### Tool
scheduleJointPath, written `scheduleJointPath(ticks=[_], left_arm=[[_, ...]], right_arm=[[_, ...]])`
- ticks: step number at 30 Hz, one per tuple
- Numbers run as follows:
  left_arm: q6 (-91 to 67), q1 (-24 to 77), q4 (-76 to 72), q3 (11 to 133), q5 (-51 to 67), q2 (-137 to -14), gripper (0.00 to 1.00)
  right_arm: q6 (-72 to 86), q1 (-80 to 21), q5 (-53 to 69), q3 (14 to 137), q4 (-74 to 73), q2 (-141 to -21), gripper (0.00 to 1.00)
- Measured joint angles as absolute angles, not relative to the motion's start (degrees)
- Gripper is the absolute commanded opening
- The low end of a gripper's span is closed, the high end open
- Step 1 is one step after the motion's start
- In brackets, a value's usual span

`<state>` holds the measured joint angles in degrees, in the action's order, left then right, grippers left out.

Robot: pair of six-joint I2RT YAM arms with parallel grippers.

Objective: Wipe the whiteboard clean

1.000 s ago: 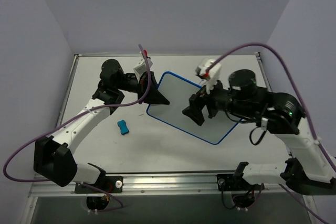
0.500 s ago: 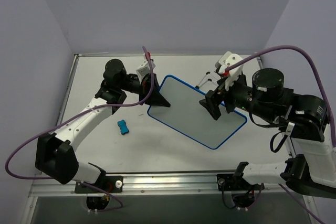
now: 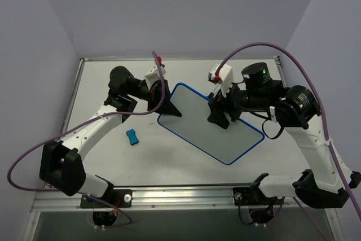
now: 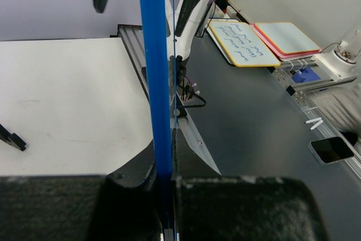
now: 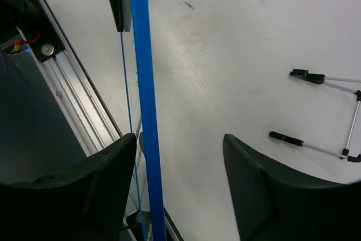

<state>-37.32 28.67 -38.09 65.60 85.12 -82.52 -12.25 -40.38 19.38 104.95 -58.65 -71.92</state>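
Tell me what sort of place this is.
Probably a robotics lab cell: left arm and right arm mounted along an aluminium rail at a white table, plain wall panels around, spare whiteboards on a dark bench beside it.

Whiteboard (image 4: 155,83) presents edge-on, its blue rim upright from top to bottom. Left gripper (image 4: 164,176) is clamped on the rim, a black finger on each side. White table (image 4: 67,100) lies left. Right, on the dark bench (image 4: 254,128), lie a yellow-rimmed board (image 4: 240,42) and a red-rimmed board (image 4: 285,38).
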Motion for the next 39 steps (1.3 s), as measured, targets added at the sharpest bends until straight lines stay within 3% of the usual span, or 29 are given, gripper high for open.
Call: scheduleJointPath(ticks=[7, 9, 10, 11, 13, 19, 20, 21, 23, 24, 25, 33, 36, 39], left_arm=[[-38.87, 28.64, -43.38, 63.29, 86.39, -82.83, 0.02], [-39.77, 28.53, -45.3, 63.29, 86.59, -83.57, 0.02], [-40.58, 28.36, -46.52, 63.24, 86.65, -84.05, 0.02], [-41.63, 28.12, -47.94, 63.24, 86.8, -84.58, 0.02], [-43.75, 27.66, -51.66, 63.24, 87.68, -85.84, 0.02], [-47.92, 27.46, -62.81, 63.24, 88.86, -88.07, 0.02], [-48.71, 27.42, -63.88, 63.24, 88.86, -88.25, 0.07], [-49.43, 27.38, -64.73, 63.24, 88.84, -88.36, 0.23], [-51.57, 27.0, -65.67, 63.75, 88.07, -88.68, 0.38], [-52.62, 26.55, -65.98, 64.07, 87.42, -88.9, 0.85], [-53.41, 25.91, -66.41, 64.25, 86.8, -89.03, 0.94], [-53.91, 18.96, -61.49, 66.52, 81.58, -89.03, 0.94], [-45.6, 16.01, -45.06, 69.52, 76.01, -88.27, 0.94], [-31.07, 14.5, -18.24, 77.67, 62.92, -88.09, 0.94]], right_arm=[[-13.26, -40.14, 27.73, 105.16, -58.61, -71.92, 0.46], [-13.39, -40.16, 28.58, 105.34, -58.59, -71.88, 0.4], [-13.43, -40.16, 28.8, 105.32, -58.63, -71.83, 0.35], [-13.47, -40.18, 28.86, 105.27, -58.61, -71.79, 0.16], [-13.8, -40.18, 28.14, 104.47, -58.24, -71.44, 0.0], [-10.92, -40.16, 27.42, 102.04, -57.08, -70.24, 0.0], [-10.81, -40.16, 26.89, 102.04, -56.93, -70.17, 0.0], [-10.66, -40.23, 26.48, 102.02, -56.64, -70.02, 0.0], [-10.52, -40.42, 25.63, 101.62, -55.86, -69.47, 0.0], [-10.52, -40.49, 24.77, 101.1, -55.11, -68.95, 0.0], [-10.5, -40.49, 23.94, 100.6, -54.63, -68.4, 0.0], [-10.11, -39.53, 14.28, 98.91, -54.13, -67.66, 0.0], [-10.13, -37.65, 11.66, 98.87, -53.54, -68.12, 0.0], [-10.28, -34.79, 10.94, 98.87, -52.47, -69.56, 0.0]])
